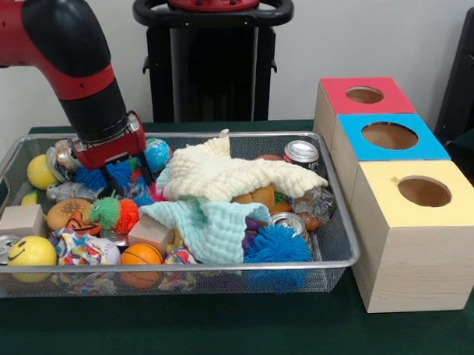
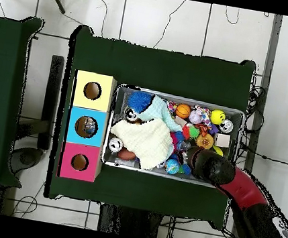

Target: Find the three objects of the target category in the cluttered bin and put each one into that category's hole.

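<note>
Claw (image 1: 126,175): lowered into bin (image 1: 333,261), left side; fingers part-open, empty. Risk: spiky ball (image 1: 114,214) yields; neighbouring cloth (image 1: 221,174) may snag and drag.

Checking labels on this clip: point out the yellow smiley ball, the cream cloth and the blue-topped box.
yellow smiley ball (image 1: 31,251), front view, on its face.
cream cloth (image 1: 229,174), front view, middle of the folds.
blue-topped box (image 1: 427,146), front view, blue top beside the hole.
</note>
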